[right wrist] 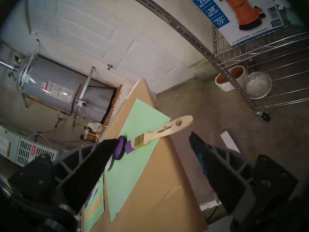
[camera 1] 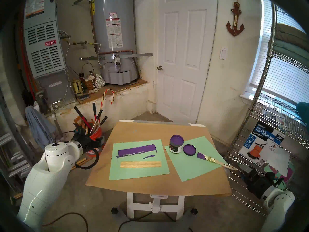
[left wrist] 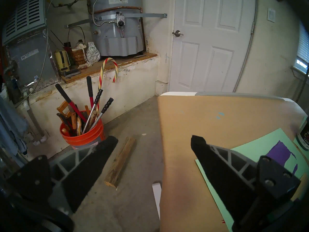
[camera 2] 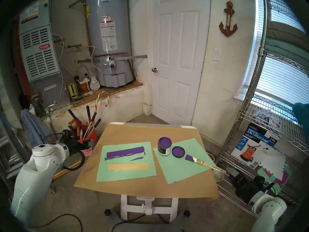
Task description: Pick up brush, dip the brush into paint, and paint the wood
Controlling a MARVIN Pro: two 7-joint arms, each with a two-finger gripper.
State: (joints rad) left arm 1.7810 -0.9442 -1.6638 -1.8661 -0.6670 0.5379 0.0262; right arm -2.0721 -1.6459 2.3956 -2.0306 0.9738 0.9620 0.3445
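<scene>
We see the right end effector (right wrist: 153, 139) spread wide and empty, off the surface's (camera 1: 150, 184) right edge, just short of the brush (right wrist: 160, 131), whose handle overhangs that edge. Left end effector (left wrist: 154, 139) also wide, empty, beside the left edge. Paint (camera 1: 176, 143) stands beside the lid (camera 1: 189, 149); bare wood (camera 1: 141, 164) lies on green paper (camera 1: 133, 174)

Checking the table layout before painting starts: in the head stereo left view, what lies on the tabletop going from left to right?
The wood → the paint → the lid → the brush
</scene>
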